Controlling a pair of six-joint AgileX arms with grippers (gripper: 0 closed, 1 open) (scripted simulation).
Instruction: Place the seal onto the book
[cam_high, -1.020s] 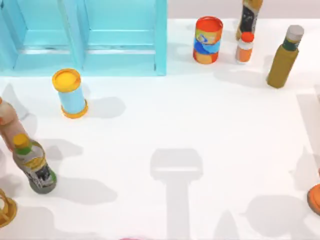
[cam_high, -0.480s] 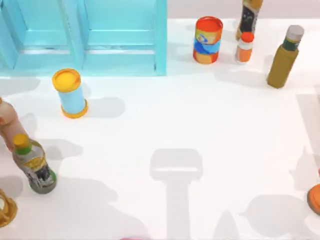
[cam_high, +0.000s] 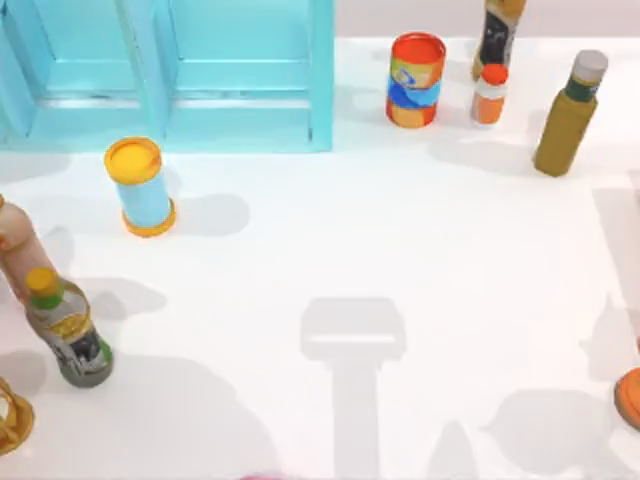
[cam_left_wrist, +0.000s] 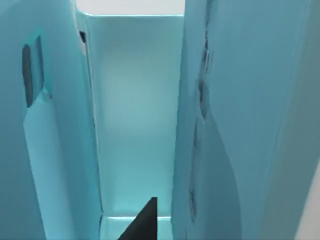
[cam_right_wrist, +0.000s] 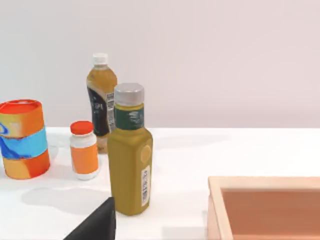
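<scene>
You see no seal or book yet, so expect a light, rigid stamp, pinch its block base, and neither end effector's state is discernible.

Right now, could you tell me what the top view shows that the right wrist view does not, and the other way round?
Top view alone: the light-blue cabinet, a yellow-lidded blue canister and a green bottle with a yellow cap on the table's left.

Right wrist view alone: a wooden tray, beside the olive bottle.

Both: the olive bottle, the orange-capped small bottle, the orange and blue can and the tall amber bottle.
</scene>
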